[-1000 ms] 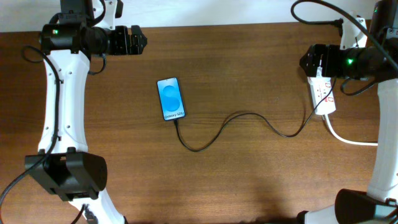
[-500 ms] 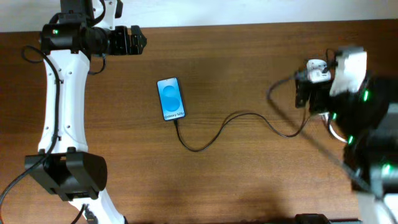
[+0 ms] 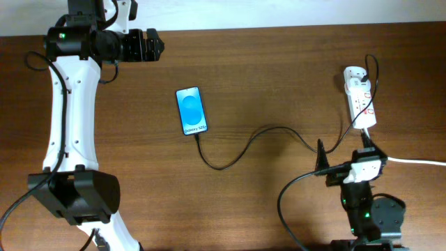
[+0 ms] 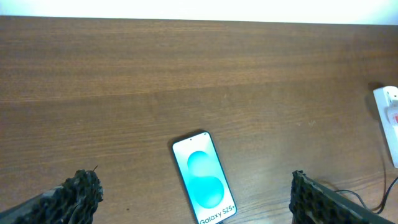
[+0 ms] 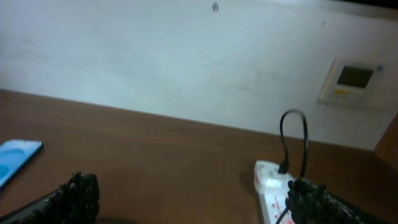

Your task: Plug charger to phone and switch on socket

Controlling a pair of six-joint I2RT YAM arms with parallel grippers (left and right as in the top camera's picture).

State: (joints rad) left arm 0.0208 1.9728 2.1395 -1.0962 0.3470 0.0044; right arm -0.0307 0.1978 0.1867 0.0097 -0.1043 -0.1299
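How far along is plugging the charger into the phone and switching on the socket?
Looks done: the tip of the charger meets the lower edge of the phone, and its other end runs to the socket. In hand: nothing; the left gripper and right gripper both have open jaws, clear of everything. Left: perhaps only the socket switch, whose state is too small to tell.
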